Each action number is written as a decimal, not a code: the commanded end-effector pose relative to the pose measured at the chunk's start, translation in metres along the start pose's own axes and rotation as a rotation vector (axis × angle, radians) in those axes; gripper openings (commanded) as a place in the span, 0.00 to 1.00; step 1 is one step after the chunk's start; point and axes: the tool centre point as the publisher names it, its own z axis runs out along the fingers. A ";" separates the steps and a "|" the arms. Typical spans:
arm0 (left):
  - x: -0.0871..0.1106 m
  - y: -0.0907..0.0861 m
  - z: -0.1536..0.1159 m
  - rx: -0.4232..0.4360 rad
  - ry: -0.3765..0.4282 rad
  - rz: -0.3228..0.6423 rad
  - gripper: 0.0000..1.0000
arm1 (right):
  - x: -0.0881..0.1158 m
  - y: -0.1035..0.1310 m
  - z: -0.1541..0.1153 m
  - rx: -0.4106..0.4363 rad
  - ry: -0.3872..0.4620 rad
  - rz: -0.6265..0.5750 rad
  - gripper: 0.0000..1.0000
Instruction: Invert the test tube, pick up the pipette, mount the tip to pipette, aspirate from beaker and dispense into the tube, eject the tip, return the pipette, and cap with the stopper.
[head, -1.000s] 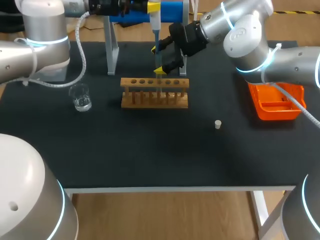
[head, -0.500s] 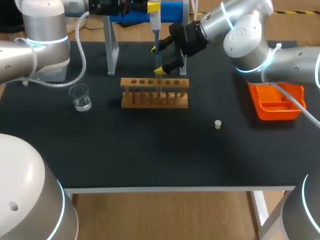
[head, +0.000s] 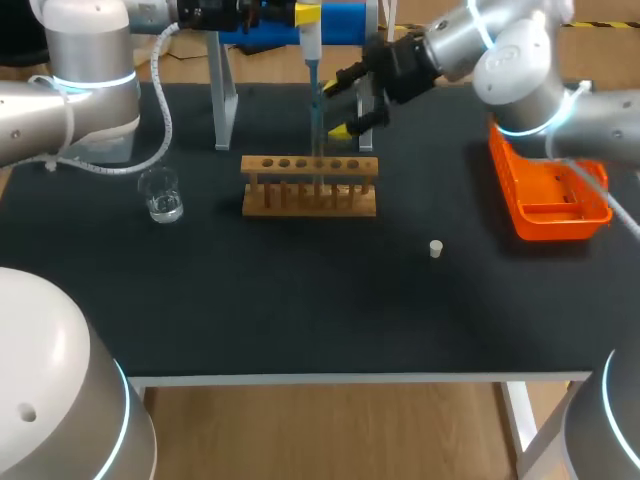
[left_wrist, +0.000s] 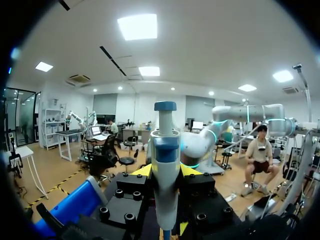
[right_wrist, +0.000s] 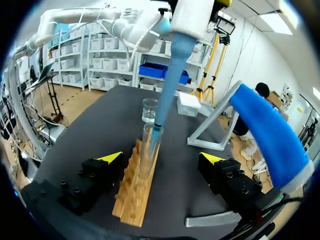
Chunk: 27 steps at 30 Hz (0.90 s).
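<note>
**A:** Where does the pipette (left_wrist: 165, 150) sit against the test tube (right_wrist: 146, 155)?

**B:** Directly over it. The left tool (left_wrist: 166, 172) is closed on the pipette's body and holds it with its long axis vertical. The blue tip (right_wrist: 156, 131) runs down into the tube's mouth. The tube stands upright near the middle of the wooden rack (head: 310, 185).

**A:** And the right tool (right_wrist: 161, 159)?

**B:** Wide open, holding nothing. In the head view it hangs just beyond the rack at about 1 o'clock. From its own wrist, tube and tip stand ahead of it, in line with the gap between its fingers, and neither finger touches them.

**A:** What does the next move turn on?

**B:** That shared vertical line, I'd judge. Tip and tube are in line, so dispensing needs no sideways travel, and a tilt could knock the glass.

**A:** The rest?

**B:** On the surface, the beaker (head: 160, 195) is at the rack's 9 o'clock, on the left arm's side. The stopper (head: 435, 248) lies at 4 o'clock and the orange bin (head: 550, 200) at 3 o'clock, both nearer the right arm.
</note>
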 end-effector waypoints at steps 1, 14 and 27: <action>0.000 0.000 0.000 0.000 0.000 0.001 0.00 | 0.013 0.014 -0.049 0.014 -0.040 0.004 1.00; 0.000 0.000 0.000 0.000 0.000 0.001 0.00 | -0.005 0.090 -0.144 -0.002 -0.174 0.195 1.00; 0.000 0.000 0.000 0.000 0.000 0.001 0.00 | -0.005 0.090 -0.144 -0.002 -0.174 0.195 1.00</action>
